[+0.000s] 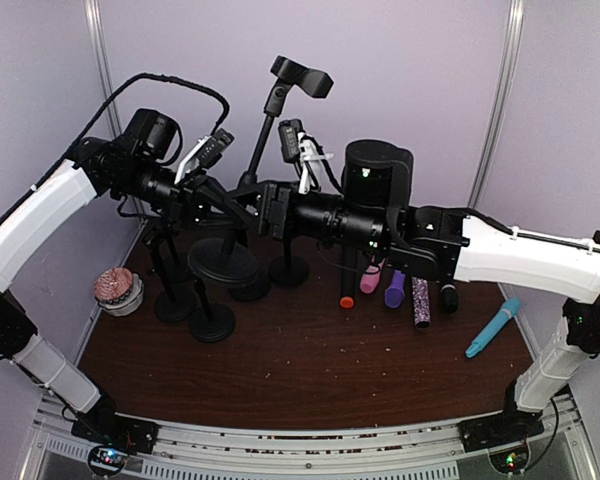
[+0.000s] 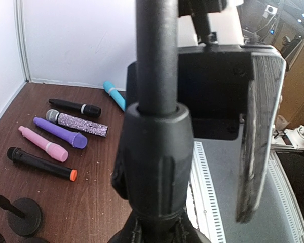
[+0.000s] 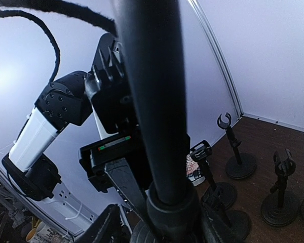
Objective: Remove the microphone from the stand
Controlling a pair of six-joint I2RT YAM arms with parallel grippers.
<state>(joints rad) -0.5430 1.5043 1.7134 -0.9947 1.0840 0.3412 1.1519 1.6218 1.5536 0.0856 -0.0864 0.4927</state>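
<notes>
Microphones are lying loose on the brown table [image 1: 310,370], right of the stands: a black microphone with an orange end [image 2: 40,163], a pink microphone [image 2: 43,144], a purple microphone [image 2: 61,132], a silver glitter-covered microphone [image 2: 78,123], a black microphone with a pale band [image 2: 75,107] and a teal microphone [image 2: 114,94]. The black forked clip [image 1: 302,76] topping the tall black metal stand [image 1: 263,140] is looking empty; no microphone is showing in it.

The left gripper [image 1: 228,198] and the right gripper [image 1: 270,208] are crowding that stand's shaft midway up. The fingers of the left gripper are nearly shut, pinching the shaft. The right gripper's fingers are showing apart, one on each side of the shaft.

Any of these microphones is probably handling as a light, stiff, smooth-barrelled thing that is prone to slipping. Gripping across the middle of the barrel, away from the grille, is looking safest.
</notes>
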